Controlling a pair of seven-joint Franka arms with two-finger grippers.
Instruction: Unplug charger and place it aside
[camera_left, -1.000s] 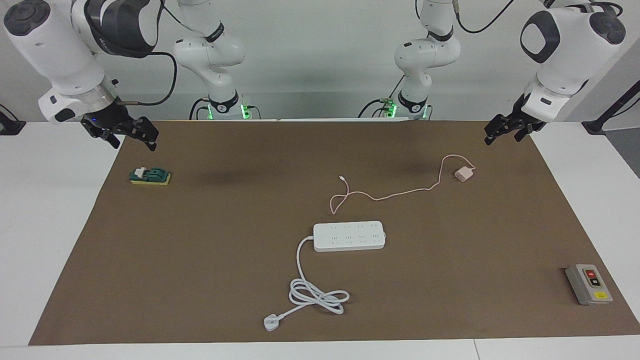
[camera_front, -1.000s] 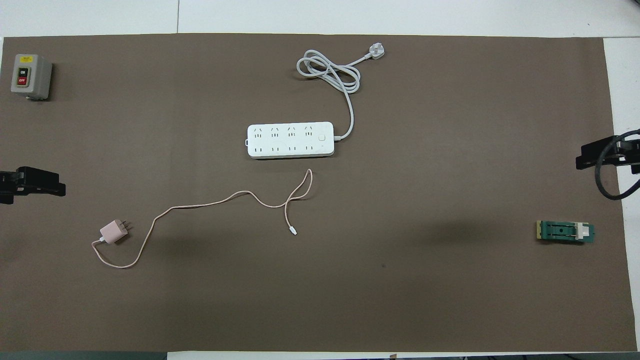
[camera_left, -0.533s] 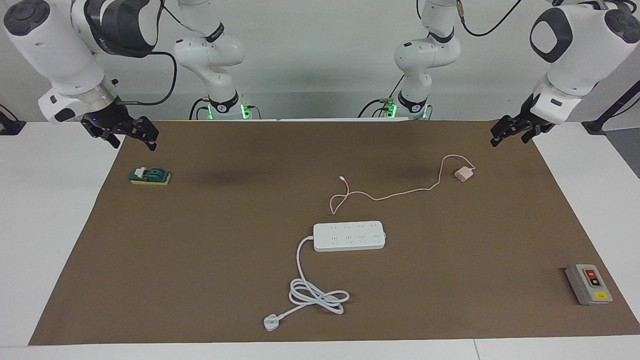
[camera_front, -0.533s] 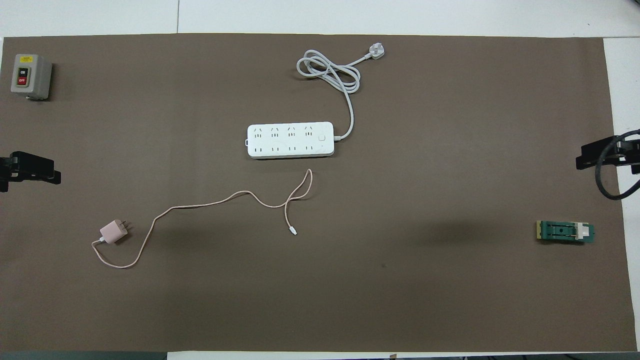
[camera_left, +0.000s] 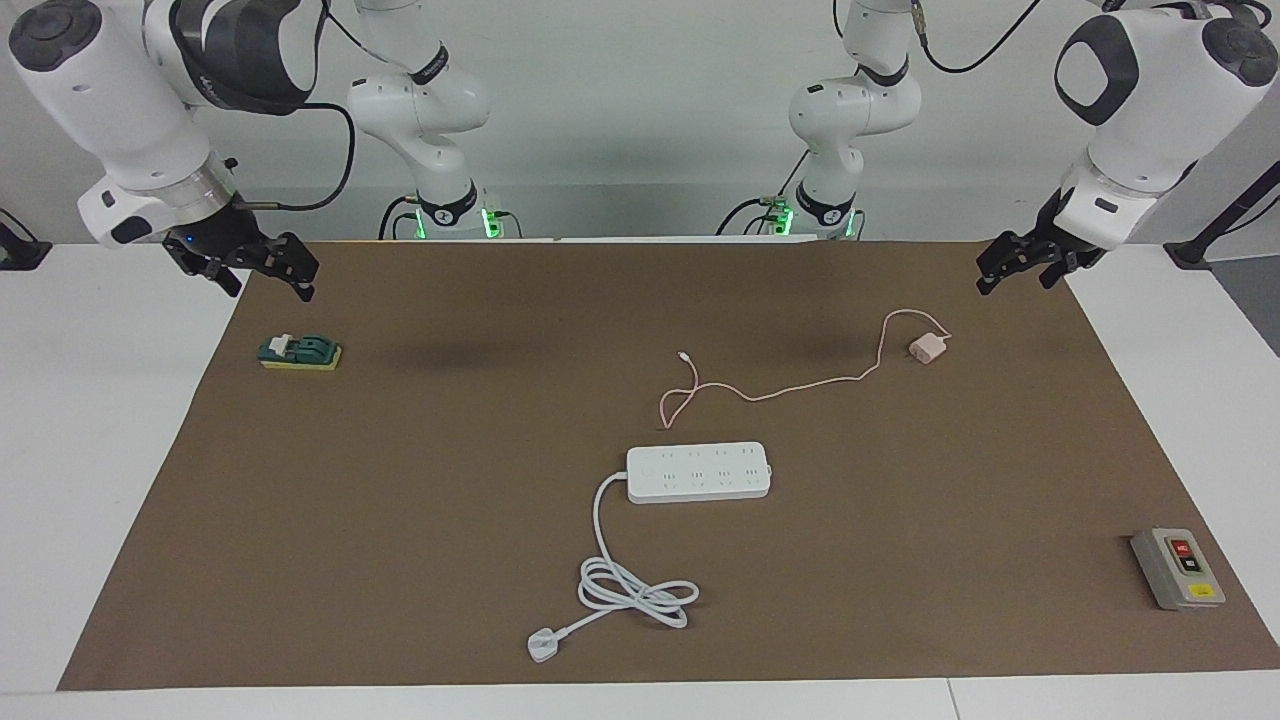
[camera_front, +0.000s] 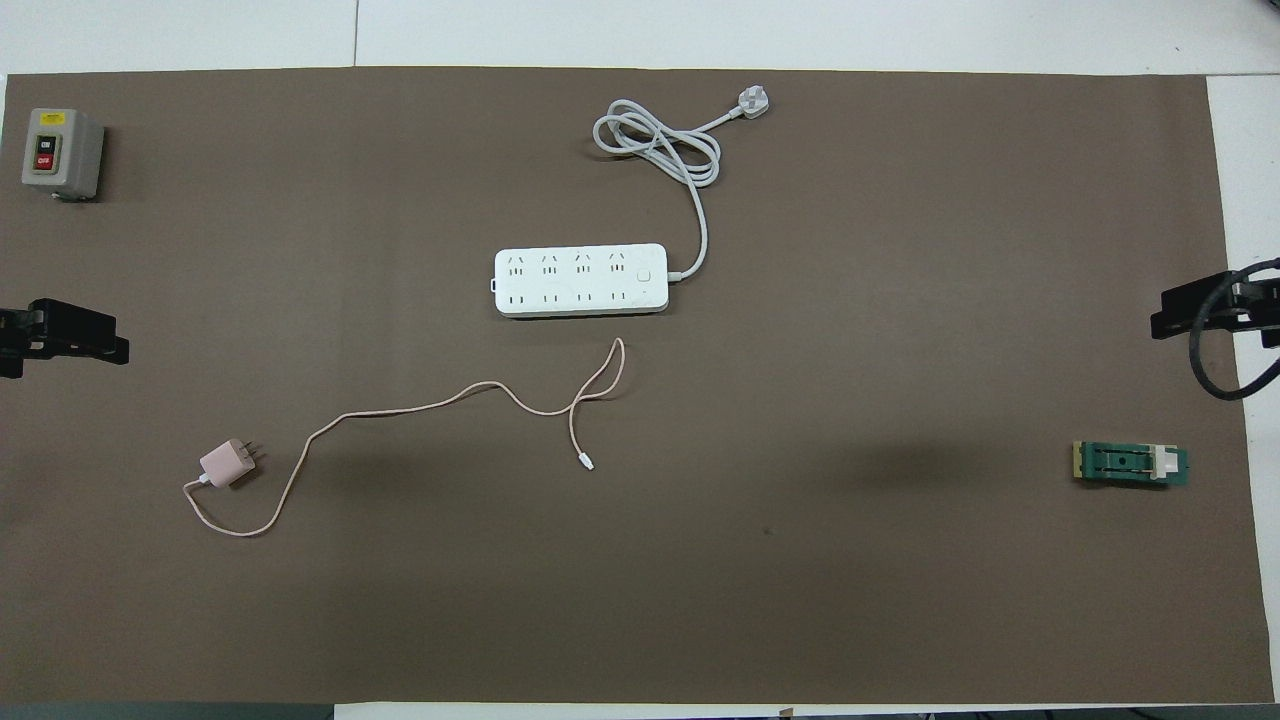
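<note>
The charger (camera_left: 926, 348) (camera_front: 227, 464), a small pale pink cube, lies on its side on the brown mat toward the left arm's end, prongs free of any socket. Its thin pink cable (camera_left: 800, 388) (camera_front: 420, 408) trails toward the white power strip (camera_left: 698, 472) (camera_front: 580, 281), which lies mid-mat, farther from the robots. No socket of the strip holds anything. My left gripper (camera_left: 1012, 275) (camera_front: 60, 340) hangs open over the mat's edge beside the charger, holding nothing. My right gripper (camera_left: 268, 285) (camera_front: 1190, 310) waits open over the mat's edge at the right arm's end.
The strip's thick white cord coils away to a flat white plug (camera_left: 543, 646) (camera_front: 752, 101). A grey switch box (camera_left: 1178, 569) (camera_front: 60, 152) stands at the left arm's end, farthest from the robots. A green and yellow block (camera_left: 300, 352) (camera_front: 1130, 464) lies below the right gripper.
The left gripper has shifted slightly along the mat's edge, staying open. The charger, the cable, the strip and the right arm have not moved.
</note>
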